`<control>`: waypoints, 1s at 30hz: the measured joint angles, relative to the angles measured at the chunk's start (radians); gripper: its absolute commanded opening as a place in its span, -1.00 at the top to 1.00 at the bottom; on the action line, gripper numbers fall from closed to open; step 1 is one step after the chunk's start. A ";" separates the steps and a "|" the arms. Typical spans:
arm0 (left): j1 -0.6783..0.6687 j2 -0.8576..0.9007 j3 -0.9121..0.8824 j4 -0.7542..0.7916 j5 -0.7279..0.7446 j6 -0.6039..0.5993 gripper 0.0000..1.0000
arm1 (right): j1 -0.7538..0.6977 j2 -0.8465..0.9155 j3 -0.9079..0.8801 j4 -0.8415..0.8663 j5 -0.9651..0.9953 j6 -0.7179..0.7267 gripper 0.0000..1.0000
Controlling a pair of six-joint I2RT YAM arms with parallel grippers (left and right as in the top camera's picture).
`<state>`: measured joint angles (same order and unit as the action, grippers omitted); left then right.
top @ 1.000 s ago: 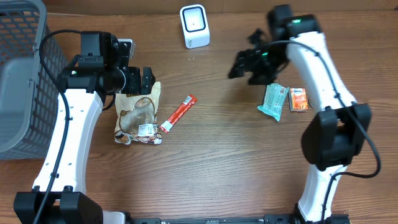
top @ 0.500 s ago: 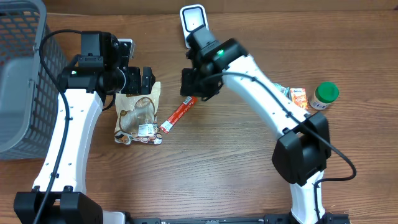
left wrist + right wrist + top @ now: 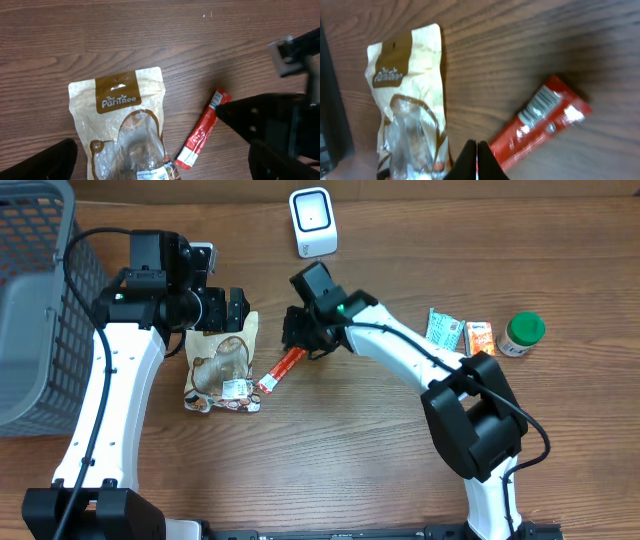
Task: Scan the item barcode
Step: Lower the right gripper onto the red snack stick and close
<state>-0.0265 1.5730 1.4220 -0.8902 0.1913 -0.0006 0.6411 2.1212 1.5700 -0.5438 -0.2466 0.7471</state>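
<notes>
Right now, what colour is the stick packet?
The stick packet is red, clearest from the left wrist.

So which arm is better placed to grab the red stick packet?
Right, probably. The right hand sits shut at one end of the red stick packet, though it must reopen. The left hand hangs open over the brown pouch.

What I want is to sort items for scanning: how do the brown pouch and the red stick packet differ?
The brown pouch is wide, with a clear window; the red stick packet is narrow and red. The pouch lies straight in the overhead view; the stick packet lies slanted. The open left gripper hangs over the pouch; the shut right gripper is at the stick packet. Both lie flat on the table.
</notes>
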 measured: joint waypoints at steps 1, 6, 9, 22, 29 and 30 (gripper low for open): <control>0.000 0.000 0.000 0.000 0.000 0.000 -1.00 | 0.003 0.000 -0.019 0.028 -0.001 0.003 0.93; 0.000 0.000 0.000 0.000 0.000 0.000 -1.00 | 0.040 0.000 -0.113 0.129 0.023 0.015 0.93; 0.000 0.000 0.000 0.000 0.000 0.000 -0.99 | 0.060 0.000 -0.147 0.130 0.059 0.016 0.93; 0.000 0.000 0.000 0.000 0.000 0.000 -1.00 | 0.050 -0.013 -0.139 -0.050 0.103 -0.023 0.87; 0.000 0.000 0.000 0.000 0.000 0.000 -1.00 | -0.016 -0.013 -0.045 -0.341 0.186 -0.190 0.79; 0.000 0.000 0.000 0.000 0.000 0.000 -1.00 | -0.027 -0.013 -0.029 -0.374 0.210 -0.203 0.78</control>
<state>-0.0265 1.5730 1.4220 -0.8902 0.1913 -0.0006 0.6136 2.1086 1.5410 -0.9180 -0.0364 0.5442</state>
